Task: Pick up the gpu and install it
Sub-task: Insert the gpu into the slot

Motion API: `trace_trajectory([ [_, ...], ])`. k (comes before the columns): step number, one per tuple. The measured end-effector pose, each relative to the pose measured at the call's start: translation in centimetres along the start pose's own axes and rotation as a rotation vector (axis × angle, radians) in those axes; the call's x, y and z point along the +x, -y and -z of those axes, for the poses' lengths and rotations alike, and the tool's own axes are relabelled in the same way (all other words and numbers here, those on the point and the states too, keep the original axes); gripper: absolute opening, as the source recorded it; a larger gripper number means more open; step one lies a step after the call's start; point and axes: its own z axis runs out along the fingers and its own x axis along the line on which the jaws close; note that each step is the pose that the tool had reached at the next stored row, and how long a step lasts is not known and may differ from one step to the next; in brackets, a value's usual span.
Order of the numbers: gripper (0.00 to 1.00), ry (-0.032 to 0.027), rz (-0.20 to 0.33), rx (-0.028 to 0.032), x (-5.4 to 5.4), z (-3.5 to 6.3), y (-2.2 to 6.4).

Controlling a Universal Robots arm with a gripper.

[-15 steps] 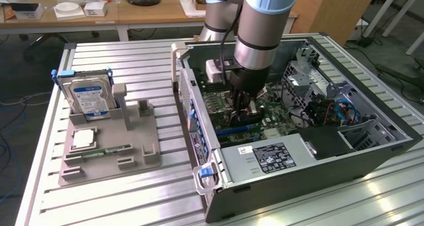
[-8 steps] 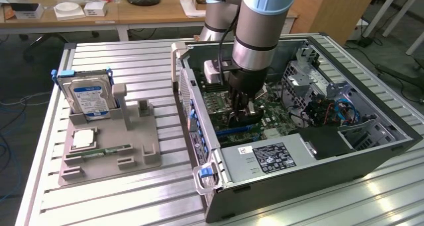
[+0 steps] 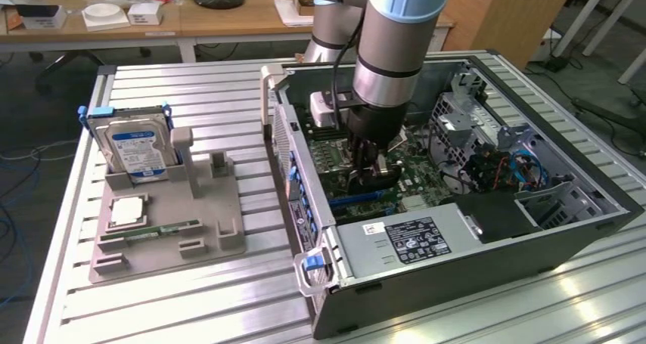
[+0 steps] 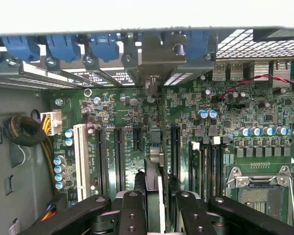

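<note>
I have the end effector (image 4: 154, 208) clamped narrow on the top edge of the slim silver-bracketed gpu card (image 4: 155, 159), standing edge-on directly below it over the black slots (image 4: 118, 156) of the green motherboard (image 4: 137, 113), and I judge it light, stiff, fragile, best pinched by bare board edges.

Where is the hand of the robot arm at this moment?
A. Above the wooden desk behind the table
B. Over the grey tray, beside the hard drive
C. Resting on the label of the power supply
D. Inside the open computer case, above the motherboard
D: the hand is down inside the open computer case, just above the green motherboard, with the gpu held edge-on in it.
</note>
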Motion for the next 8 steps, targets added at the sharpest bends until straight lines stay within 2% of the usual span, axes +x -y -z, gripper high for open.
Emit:
trace_trajectory([
  [8, 0.28, 0.0001, 0.0, 0.0001, -0.01, -0.35, -0.01],
])
